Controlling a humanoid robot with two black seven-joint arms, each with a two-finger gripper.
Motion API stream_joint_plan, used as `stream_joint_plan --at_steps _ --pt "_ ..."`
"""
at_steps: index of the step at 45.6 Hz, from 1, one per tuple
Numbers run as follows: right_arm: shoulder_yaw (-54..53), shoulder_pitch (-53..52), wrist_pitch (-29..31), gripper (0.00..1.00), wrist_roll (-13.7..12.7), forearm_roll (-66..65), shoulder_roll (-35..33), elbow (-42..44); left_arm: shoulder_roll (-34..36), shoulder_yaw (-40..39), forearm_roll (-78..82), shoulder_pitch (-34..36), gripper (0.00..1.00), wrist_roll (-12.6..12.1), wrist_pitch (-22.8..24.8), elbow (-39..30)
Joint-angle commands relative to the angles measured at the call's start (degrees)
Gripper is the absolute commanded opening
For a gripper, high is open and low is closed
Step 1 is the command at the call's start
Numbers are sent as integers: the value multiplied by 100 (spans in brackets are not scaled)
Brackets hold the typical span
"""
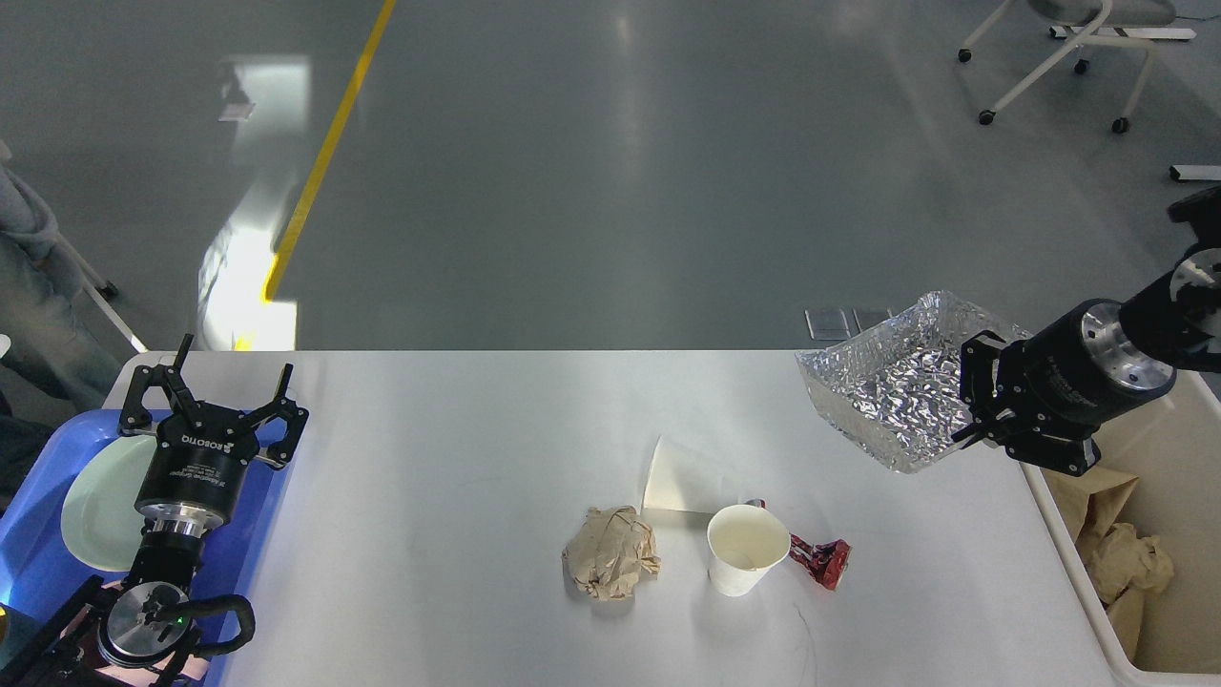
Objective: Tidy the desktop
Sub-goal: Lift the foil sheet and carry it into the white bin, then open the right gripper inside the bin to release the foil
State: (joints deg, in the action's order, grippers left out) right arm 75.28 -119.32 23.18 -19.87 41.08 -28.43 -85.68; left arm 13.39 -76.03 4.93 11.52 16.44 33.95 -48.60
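- The counter (458, 477), the white desktop with rounded corners, fills the lower half of the view, its near edge cut off at 6 o'clock.
- Nearest on it, just right of centre, a crumpled brown paper ball (610, 552) lies beside an upright white paper cup (747, 549), the ball at the cup's 9 o'clock and apart from it.
- A red wrapper (820, 560) lies at the cup's 3 o'clock, its near end hidden behind the cup.
- A folded piece of white paper rests at the upright cup's 11 o'clock, close to it.
- At 8 o'clock in the view, the left tool (205, 382) stands with its fingers spread wide and empty, above a blue tray (38, 563) that carries a pale green plate (100, 501).
- At 4 o'clock, beside the counter's right edge, a cream bin (1068, 534) holds brown crumpled paper (1121, 563).
- At 3 o'clock, the right tool (975, 405) is clamped on the right rim of a crinkled foil tray (892, 391), held tilted above the counter's far right corner, clear of the surface.
- Farther off lies grey floor with a yellow line (329, 143) at 11 o'clock and a wheeled chair base (1059, 57) at 1 o'clock.
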Motion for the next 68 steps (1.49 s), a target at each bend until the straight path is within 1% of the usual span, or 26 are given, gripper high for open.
stream_joint_plan --at_steps 1,12,16,23,34,39,45,50,53,58,64,68 --pt "13 -48 -33 0 9 -56 -14 -46 -3 0 0 -1 97 0 6 0" --pt "74 57 -121 0 18 -65 -49 25 -3 0 0 -1 97 9 6 0" --pt "154 233 -130 0 18 -100 -303 147 -3 0 0 -9 97 9 -3 0" --pt "162 681 -121 0 27 -319 -830 622 -3 0 0 -9 97 9 6 0" --pt "40 1718 -77 0 36 -654 -1648 1773 6 0 0 -9 97 9 6 0" --pt "-180 2377 -86 0 62 -663 -1780 2379 -3 0 0 -9 97 9 6 0" --pt "-654 3317 -121 0 71 -654 -1868 3152 -3 0 0 -9 97 9 6 0" --pt "-1225 4248 -165 0 80 -636 -1860 3969 -3 0 0 -9 97 9 6 0" --pt "-1725 4881 -305 0 80 -654 -1816 4409 -3 0 0 -9 97 9 6 0" --pt "-2403 5769 -788 0 80 -724 -1649 5016 6 0 0 -9 97 9 6 0" --pt "-2764 6490 -1386 0 80 -1136 -1122 5693 -3 0 0 -9 97 9 6 0" --pt "-2852 6991 -1913 0 80 -1365 -718 6229 6 0 0 -9 97 9 -3 0"
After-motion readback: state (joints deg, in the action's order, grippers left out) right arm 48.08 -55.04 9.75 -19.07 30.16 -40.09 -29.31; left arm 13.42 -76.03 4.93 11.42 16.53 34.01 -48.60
